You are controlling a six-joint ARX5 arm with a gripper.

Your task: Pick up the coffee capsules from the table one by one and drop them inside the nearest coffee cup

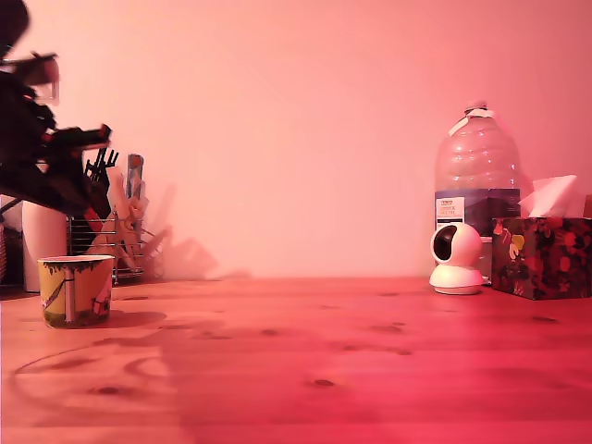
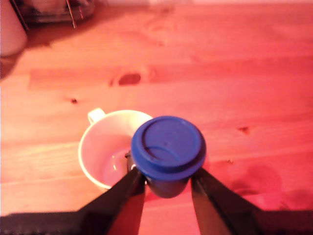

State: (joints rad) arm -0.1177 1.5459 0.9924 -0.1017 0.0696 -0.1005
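Note:
My gripper is shut on a dark blue coffee capsule, whose round flanged top faces the wrist camera. Just beneath it stands the coffee cup, open mouth up and pale inside; the capsule overlaps the cup's rim on one side. In the exterior view the yellowish printed cup stands on the wooden table at the exterior view's far left. The dark arm and gripper hang above it there, and the capsule cannot be made out in that view.
Behind the cup are a wire rack of utensils and a white container. At the exterior view's right stand a large water bottle, a small white camera and a patterned tissue box.

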